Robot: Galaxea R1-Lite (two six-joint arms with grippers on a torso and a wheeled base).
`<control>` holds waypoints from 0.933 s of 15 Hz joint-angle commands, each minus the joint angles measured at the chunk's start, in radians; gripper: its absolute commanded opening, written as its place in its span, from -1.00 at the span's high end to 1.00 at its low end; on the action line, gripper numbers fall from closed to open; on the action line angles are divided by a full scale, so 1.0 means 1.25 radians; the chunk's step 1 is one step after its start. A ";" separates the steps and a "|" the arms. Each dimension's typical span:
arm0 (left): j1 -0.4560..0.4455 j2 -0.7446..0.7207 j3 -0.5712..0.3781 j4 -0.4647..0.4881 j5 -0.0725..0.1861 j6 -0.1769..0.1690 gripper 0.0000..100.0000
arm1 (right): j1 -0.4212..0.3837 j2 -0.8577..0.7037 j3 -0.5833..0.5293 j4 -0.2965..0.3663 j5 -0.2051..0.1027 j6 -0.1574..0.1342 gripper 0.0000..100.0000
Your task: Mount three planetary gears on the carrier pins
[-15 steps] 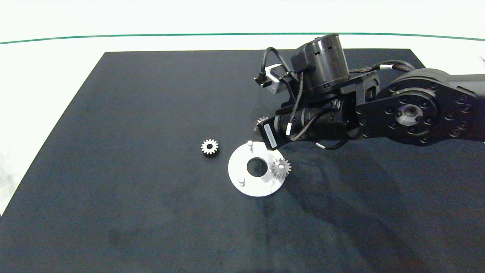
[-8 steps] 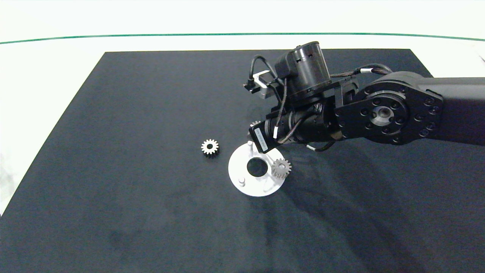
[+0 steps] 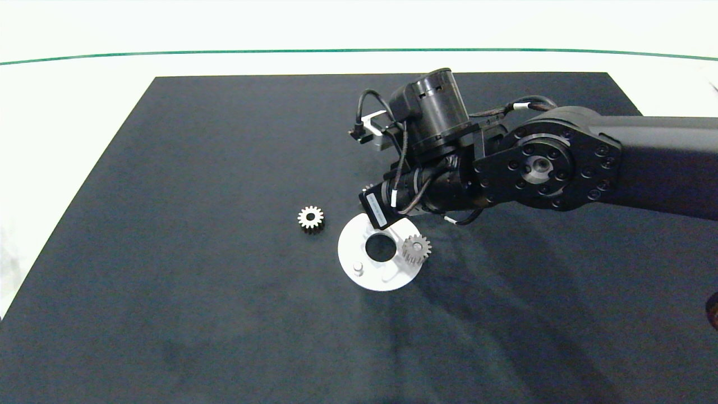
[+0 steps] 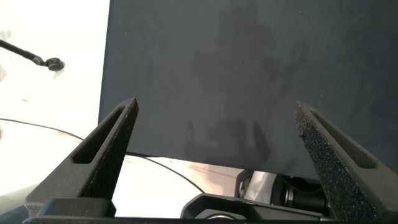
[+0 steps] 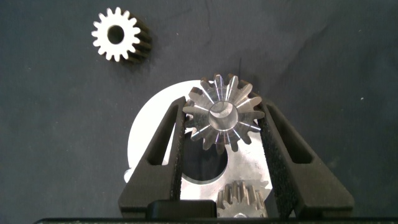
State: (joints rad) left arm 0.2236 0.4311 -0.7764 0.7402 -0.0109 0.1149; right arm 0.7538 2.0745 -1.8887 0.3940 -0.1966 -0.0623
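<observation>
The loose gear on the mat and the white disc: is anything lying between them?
No. In the head view only bare dark mat separates the loose gear from the white disc.

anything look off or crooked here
Nothing stands out. One gear sits on its pin on the white disc, one lies flat on the mat, and the right end effector holds the third over the disc.

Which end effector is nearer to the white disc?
The right end effector. It holds a gear directly above the white disc. The left end effector is over bare mat, off the head view.
</observation>
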 commanded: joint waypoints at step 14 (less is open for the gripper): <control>0.000 -0.037 -0.007 0.046 0.000 0.001 -1.00 | 0.006 0.040 -0.017 0.001 -0.003 0.002 0.62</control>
State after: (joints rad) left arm 0.2236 0.3904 -0.7866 0.7921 -0.0104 0.1157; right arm 0.7615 2.1200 -1.9098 0.3926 -0.2004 -0.0585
